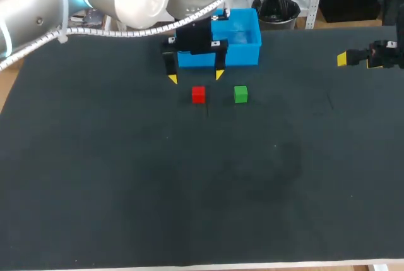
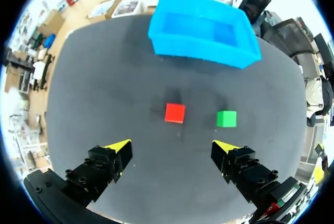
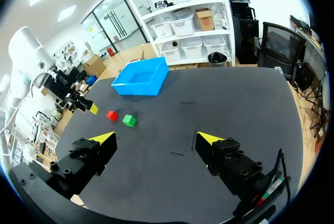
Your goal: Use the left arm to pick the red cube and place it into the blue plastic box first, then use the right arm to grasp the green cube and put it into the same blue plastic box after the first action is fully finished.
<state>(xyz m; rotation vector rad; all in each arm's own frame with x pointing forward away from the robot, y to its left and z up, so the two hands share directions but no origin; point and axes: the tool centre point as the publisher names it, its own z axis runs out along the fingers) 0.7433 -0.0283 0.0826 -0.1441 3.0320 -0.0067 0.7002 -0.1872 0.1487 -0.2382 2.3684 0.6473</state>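
Head view: dark table bears red cube, green cube, blue box.

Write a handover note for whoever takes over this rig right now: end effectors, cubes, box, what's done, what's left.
Left end effector: open, empty, above the table, with the red cube just ahead of its fingers.
Right end effector: open, empty, at the table's right side, far from the cubes.
Red cube and green cube: side by side on the table, apart, in front of the blue box. Nothing shows inside the box.
Done: nothing yet.
Left: left arm puts red in the box, then right arm puts green in.
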